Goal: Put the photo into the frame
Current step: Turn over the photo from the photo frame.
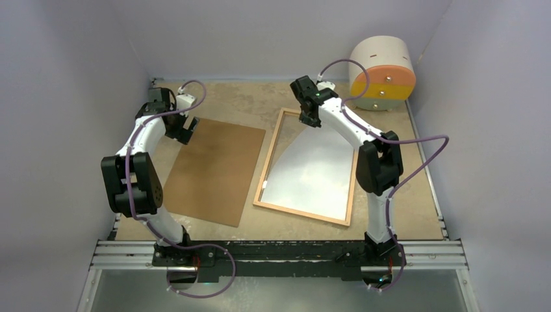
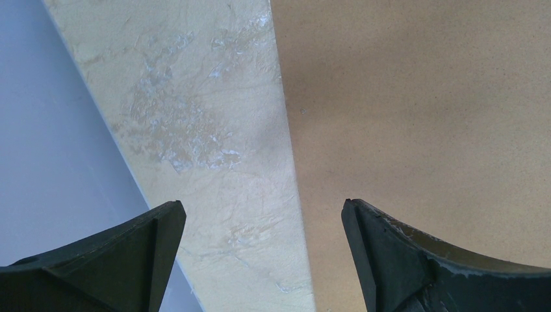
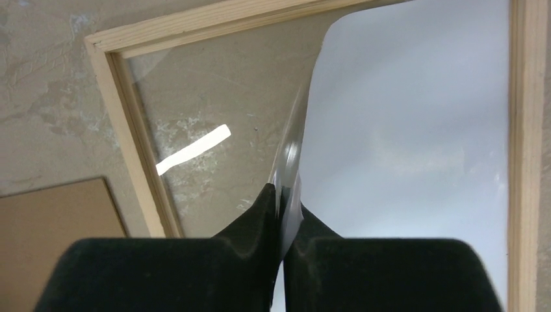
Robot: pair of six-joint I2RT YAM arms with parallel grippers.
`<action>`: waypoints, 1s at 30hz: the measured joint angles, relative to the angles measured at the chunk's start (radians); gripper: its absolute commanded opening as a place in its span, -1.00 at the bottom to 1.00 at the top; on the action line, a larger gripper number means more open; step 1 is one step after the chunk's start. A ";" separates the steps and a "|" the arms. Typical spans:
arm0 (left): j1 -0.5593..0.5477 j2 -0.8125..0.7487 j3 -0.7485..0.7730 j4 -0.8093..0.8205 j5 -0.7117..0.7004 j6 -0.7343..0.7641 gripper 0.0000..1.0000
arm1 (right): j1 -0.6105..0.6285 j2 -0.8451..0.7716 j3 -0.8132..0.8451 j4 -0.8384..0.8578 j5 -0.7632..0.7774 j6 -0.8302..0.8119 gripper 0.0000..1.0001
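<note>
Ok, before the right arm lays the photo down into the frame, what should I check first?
1. Grip: right gripper shut on a corner of the photo, ok.
2. Side: white back faces up, ok.
3. Flatness: held corner lifted and curled off the pane, not ok.
4. Fit: near edge lies inside the frame, ok.
5. Path: left gripper open, away over the edge of the backing panel, ok.

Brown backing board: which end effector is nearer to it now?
Left. The left end effector is open over the left edge of the brown backing board; the right end effector pinches the photo over the frame, beside the board.
</note>
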 measured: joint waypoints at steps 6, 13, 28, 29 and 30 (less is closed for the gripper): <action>0.000 0.000 0.000 0.000 0.000 0.007 1.00 | -0.011 0.004 0.000 0.008 -0.080 -0.020 0.36; 0.000 0.000 -0.011 0.001 0.000 0.020 1.00 | -0.024 0.005 -0.037 0.057 -0.150 -0.029 0.86; 0.000 0.000 -0.016 0.000 0.001 0.023 1.00 | -0.038 0.005 -0.044 0.100 -0.177 -0.065 0.98; 0.000 0.000 -0.016 -0.001 0.002 0.023 1.00 | -0.041 0.003 -0.049 0.109 -0.181 -0.067 0.98; 0.000 0.000 -0.016 -0.001 0.003 0.023 1.00 | -0.047 -0.004 -0.062 0.124 -0.195 -0.068 0.98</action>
